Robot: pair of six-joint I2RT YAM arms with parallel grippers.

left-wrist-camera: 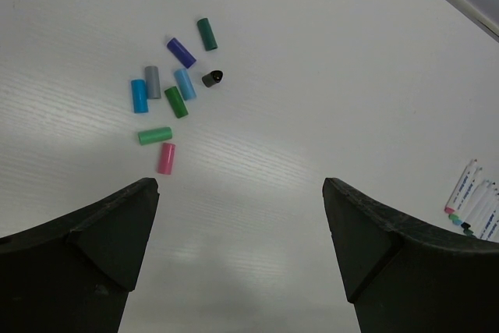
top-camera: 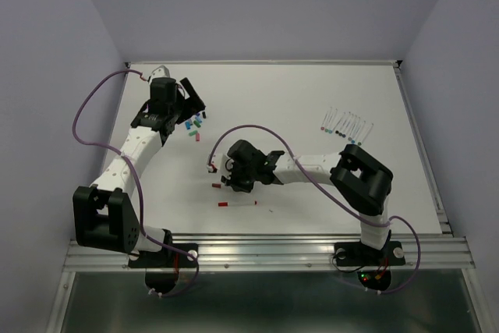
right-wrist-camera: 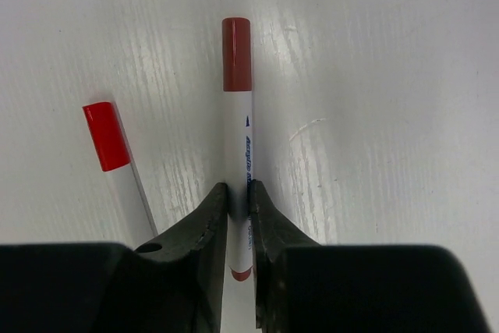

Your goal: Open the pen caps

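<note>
**Table** (top-camera: pixel 312 91): white and flat. All items listed below are on or above it.

**Left fingers** (left-wrist-camera: pixel 93 259): spread wide apart, with nothing held between them. They are placed above the far left part of the table, just short of the loose caps.

**Loose caps** (left-wrist-camera: pixel 176 102): nine are counted in the left wrist view, lying in a small scattered cluster, each off its pen. The colours noted are dark green, purple, grey, light blue, black, blue, green, pale green and pink. The black one is turned with its open end showing.

**Row of pens** (top-camera: pixel 347 124): white barrels laid side by side at the far right of the table, well apart from both arms. Coloured ends are seen, but whether caps are fitted cannot be told.

**Right fingers** (right-wrist-camera: pixel 199 247): closed on the gripped pen, near the middle of the table.

**Gripped pen** (right-wrist-camera: pixel 238 138): white barrel with blue print, clamped near its rear end and pointing away from the wrist. Whether it rests on the table or is raised cannot be told.

**Dark red cap** (right-wrist-camera: pixel 237 54): fitted on the far end of the gripped pen, clear of the fingers.

**Second pen** (right-wrist-camera: pixel 137 189): laid just beside the gripped pen and apart from it, with its barrel passing under one finger.

**Bright red cap** (right-wrist-camera: pixel 106 136): fitted on the second pen.
</note>
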